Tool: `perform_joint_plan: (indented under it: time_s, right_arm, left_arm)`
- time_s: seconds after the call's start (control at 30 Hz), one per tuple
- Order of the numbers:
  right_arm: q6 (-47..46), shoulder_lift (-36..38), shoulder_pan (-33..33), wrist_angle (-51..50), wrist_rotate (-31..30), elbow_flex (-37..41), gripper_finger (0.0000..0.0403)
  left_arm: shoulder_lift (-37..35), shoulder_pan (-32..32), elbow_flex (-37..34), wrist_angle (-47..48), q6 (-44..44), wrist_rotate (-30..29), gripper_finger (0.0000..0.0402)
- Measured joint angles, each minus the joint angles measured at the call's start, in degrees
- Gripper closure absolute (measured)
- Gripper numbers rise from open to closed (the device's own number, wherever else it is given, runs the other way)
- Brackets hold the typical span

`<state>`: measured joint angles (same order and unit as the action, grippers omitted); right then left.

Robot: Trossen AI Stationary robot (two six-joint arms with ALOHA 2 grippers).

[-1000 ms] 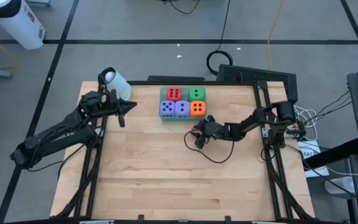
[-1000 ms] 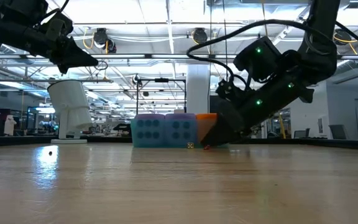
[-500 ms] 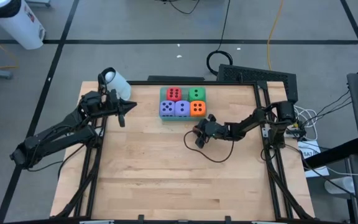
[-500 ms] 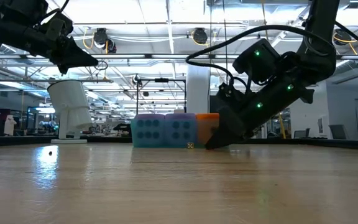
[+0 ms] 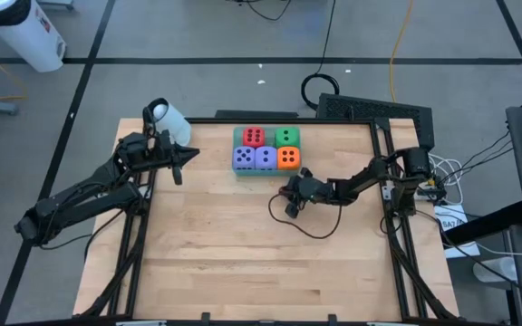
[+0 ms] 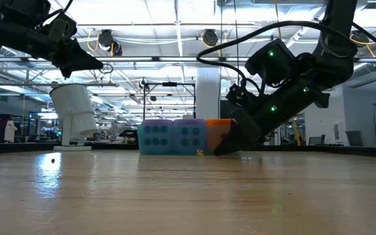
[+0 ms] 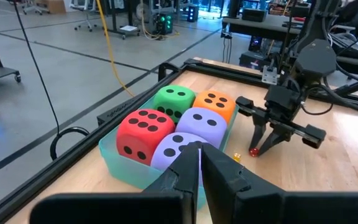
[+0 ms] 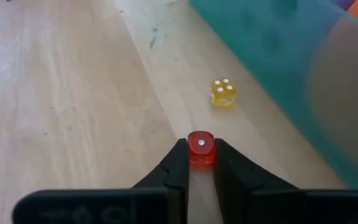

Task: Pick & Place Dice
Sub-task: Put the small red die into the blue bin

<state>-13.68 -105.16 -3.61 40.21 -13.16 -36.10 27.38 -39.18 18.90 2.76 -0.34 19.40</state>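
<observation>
A tiny red die (image 8: 200,149) sits pinched between the right gripper (image 8: 200,163)'s two fingertips on the wooden table (image 5: 243,244), a small yellow die (image 8: 223,92) near it beside the teal tray (image 7: 114,160). That tray holds five big foam dice (image 5: 266,148). The left gripper (image 5: 191,155) hangs closed and empty above the table's far left.

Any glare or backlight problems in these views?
Low view: ceiling lights backlight the right gripper to a silhouette; bright reflection on the table at left. High view: even, no glare. Right wrist view: the held small red die is evenly lit.
</observation>
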Motion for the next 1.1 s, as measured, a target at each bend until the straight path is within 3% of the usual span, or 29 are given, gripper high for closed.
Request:
perform_joint_plan:
  time_s: [0.17,0.4,0.67,0.87,1.1]
  right_arm:
    - [0.9,0.0,-0.1,1.7,0.2,0.0,0.0359]
    - [2.7,6.2,-0.2,1.3,6.4,0.0,0.0339]
    - [10.1,24.8,-2.5,-0.5,7.5,4.0,0.0362]
    - [9.1,43.1,-4.8,1.7,7.3,13.7,0.0343]
    - [9.6,61.0,-5.1,6.7,7.3,25.7,0.0359]
  left_arm:
    - [0.0,0.0,0.0,0.2,-0.4,0.1,0.0376]
    - [0.0,0.0,0.0,0.5,-0.4,0.1,0.0376]
    - [0.0,0.0,0.0,0.6,-0.2,0.3,0.0376]
    - [0.0,0.0,0.0,1.7,0.0,0.2,0.0376]
    - [0.0,0.0,0.0,1.7,0.0,0.1,0.0376]
